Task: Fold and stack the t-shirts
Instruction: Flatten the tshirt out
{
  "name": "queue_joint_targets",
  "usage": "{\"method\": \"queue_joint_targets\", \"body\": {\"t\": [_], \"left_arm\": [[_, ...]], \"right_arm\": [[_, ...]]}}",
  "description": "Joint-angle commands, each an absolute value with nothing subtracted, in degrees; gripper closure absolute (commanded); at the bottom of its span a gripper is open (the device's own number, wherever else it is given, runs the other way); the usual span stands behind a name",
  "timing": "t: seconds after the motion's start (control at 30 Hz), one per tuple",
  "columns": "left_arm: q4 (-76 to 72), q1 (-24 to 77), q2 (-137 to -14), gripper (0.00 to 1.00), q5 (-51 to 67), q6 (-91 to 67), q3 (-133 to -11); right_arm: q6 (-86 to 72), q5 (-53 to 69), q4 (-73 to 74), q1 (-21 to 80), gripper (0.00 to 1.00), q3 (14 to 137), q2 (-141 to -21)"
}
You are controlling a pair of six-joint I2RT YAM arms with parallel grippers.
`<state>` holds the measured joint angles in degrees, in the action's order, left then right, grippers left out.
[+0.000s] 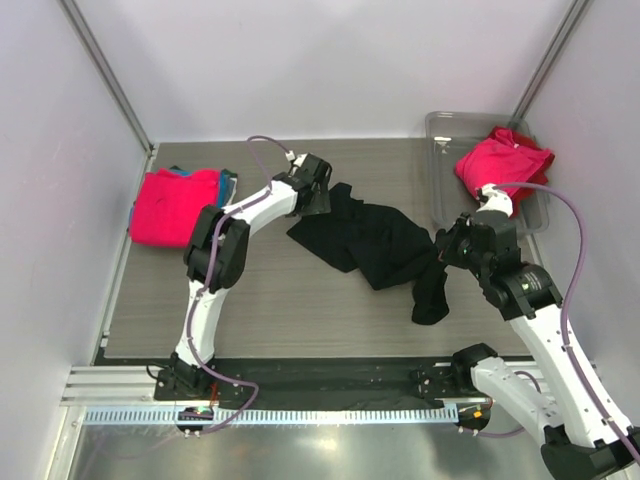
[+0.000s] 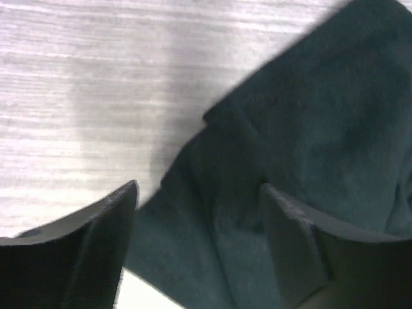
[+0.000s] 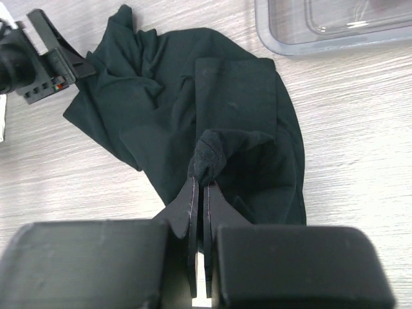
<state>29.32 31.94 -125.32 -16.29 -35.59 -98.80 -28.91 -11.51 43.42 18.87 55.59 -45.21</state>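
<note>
Your right gripper (image 3: 199, 187) pinches a bunch of the black t-shirt (image 1: 375, 240), crumpled mid-table; your left gripper (image 2: 199, 188) gapes over its other end. A folded pink stack (image 1: 175, 205) sits left; another pink shirt (image 1: 505, 165) waits in the tray (image 1: 440, 125).

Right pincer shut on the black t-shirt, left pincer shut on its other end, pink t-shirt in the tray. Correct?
No: the left pincer is open, fingers spread above the other end of the black t-shirt, per the left wrist view. The right pincer is shut on the black t-shirt, and the pink t-shirt lies in the tray.
</note>
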Motion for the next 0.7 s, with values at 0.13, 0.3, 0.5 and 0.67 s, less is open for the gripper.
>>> {"method": "queue_joint_targets", "body": {"t": [0.13, 0.3, 0.5, 0.67], "left_arm": [[35.95, 30.41, -129.47, 0.55, -14.51, -36.47, -103.1], [34.45, 29.1, -125.61, 1.0, -15.11, -36.82, -100.12], [33.84, 22.42, -116.63, 1.0, -13.62, -39.55, -96.6], [32.44, 16.88, -103.03, 1.0, -15.72, -42.88, -89.94]], "right_arm": [[-29.0, -13.71, 42.45, 18.72, 0.99, 55.11, -42.19], [-28.65, -16.07, 42.28, 18.63, 0.99, 55.02, -42.54], [-27.6, -17.93, 39.47, 16.88, 0.99, 59.58, -50.17], [-28.56, -12.94, 35.95, 8.46, 0.99, 64.76, -55.63]]}}
